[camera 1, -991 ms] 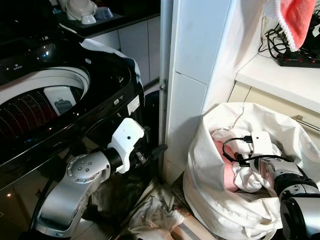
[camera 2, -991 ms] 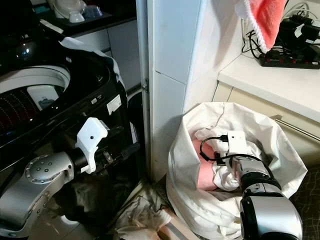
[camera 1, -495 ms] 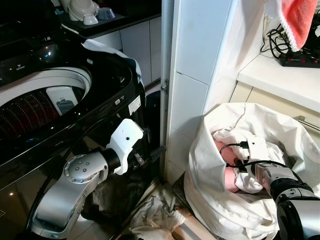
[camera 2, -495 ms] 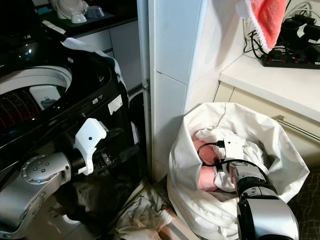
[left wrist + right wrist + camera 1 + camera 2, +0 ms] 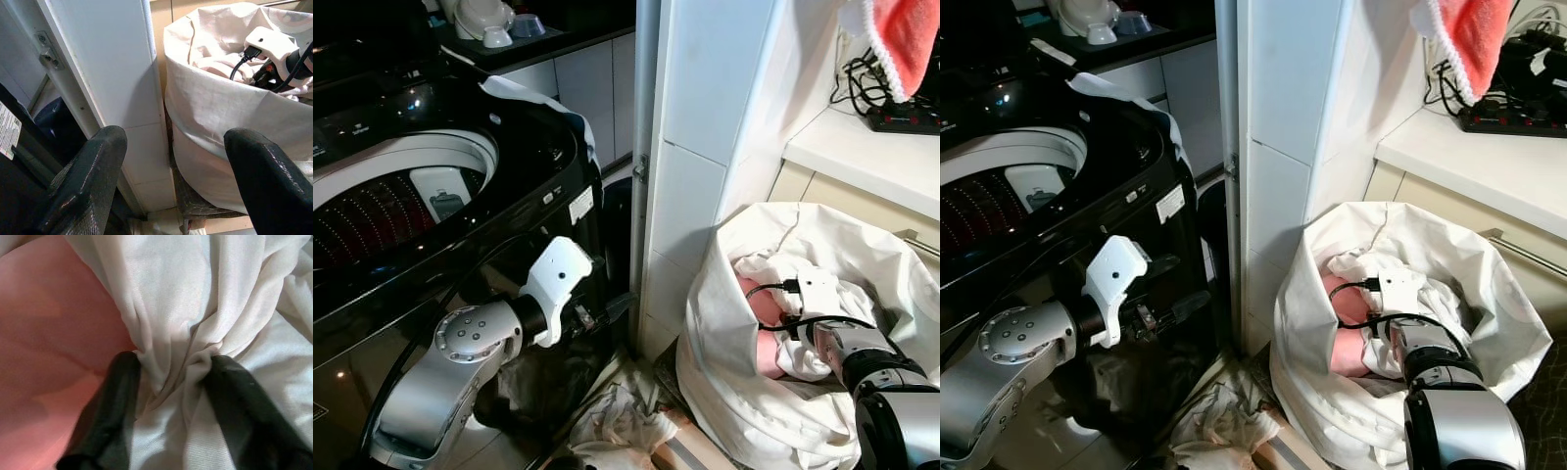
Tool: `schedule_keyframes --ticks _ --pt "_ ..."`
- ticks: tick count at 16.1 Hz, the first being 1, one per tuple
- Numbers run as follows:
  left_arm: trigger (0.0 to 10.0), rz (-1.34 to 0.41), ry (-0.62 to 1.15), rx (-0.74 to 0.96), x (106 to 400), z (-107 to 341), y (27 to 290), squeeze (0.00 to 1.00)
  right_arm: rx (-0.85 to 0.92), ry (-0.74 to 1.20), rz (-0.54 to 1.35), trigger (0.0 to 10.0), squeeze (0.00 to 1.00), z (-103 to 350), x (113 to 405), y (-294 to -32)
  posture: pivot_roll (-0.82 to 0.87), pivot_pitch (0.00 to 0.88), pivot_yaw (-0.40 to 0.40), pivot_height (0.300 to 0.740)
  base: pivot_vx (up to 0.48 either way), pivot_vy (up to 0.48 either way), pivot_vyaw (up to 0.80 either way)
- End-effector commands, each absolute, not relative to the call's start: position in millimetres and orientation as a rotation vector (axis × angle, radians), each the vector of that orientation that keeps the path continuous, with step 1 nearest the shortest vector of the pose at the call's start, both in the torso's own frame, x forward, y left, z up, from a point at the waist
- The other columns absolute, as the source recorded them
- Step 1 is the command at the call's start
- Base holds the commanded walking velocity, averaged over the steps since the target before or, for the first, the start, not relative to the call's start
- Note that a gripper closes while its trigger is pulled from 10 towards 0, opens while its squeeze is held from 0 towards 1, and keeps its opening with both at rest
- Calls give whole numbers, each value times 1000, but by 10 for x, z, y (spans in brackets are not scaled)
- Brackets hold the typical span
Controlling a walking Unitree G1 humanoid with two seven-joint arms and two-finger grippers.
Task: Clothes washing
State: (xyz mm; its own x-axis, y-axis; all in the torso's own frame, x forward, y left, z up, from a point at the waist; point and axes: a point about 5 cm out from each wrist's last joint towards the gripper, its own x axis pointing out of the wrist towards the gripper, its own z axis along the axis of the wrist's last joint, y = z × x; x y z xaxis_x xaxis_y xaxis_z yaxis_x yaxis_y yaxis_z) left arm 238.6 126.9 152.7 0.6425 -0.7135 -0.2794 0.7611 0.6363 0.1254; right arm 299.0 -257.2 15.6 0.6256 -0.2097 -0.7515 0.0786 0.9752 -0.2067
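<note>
A white laundry bag (image 5: 744, 392) stands on the floor beside a black top-loading washing machine (image 5: 524, 166) whose drum (image 5: 372, 206) is uncovered. My right gripper (image 5: 171, 377) is down inside the bag, its fingers (image 5: 115, 396) shut on a bunched fold of a white garment (image 5: 195, 308), with a pink garment (image 5: 759, 313) right beside it. From the head, the right wrist's white camera block (image 5: 818, 292) sits above the clothes. My left gripper (image 5: 607, 311) hangs open and holds nothing, in front of the washer, pointing towards the bag.
A white tiled pillar (image 5: 705, 147) stands between the washer and the bag. Crumpled clothes (image 5: 617, 421) lie on the floor at its foot. A counter (image 5: 862, 147) with a power strip (image 5: 901, 117) and a hanging red towel (image 5: 906, 39) is above the bag.
My right wrist has sunk a little lower into the bag onto the white garment. The left arm has stayed about where it was; the view has shifted slightly.
</note>
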Motion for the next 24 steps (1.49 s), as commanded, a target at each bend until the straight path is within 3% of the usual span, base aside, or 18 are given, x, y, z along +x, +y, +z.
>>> schedule_keyframes --ticks 1,10,16,21,24 --pt "10000 -865 210 251 2364 1552 1257 0 -160 897 -175 0 0 123 2951 -2590 180 0 25 740 0 0 0" --pt "10000 -855 199 254 2401 1554 1245 0 -156 884 -176 0 0 155 2978 -2602 175 0 17 740 0 0 0" --pt "10000 -766 108 277 2522 1596 1238 0 -129 784 -151 0 0 390 3164 -2648 158 0 3 740 0 0 0" --pt "10000 -614 -93 233 2745 1858 1300 0 -112 555 -8 0 0 1110 3583 -2592 120 0 11 740 0 0 0" --pt "10000 -546 -226 198 2864 2121 1377 0 25 227 379 0 0 2185 3744 -2249 110 0 6 740 0 0 0"
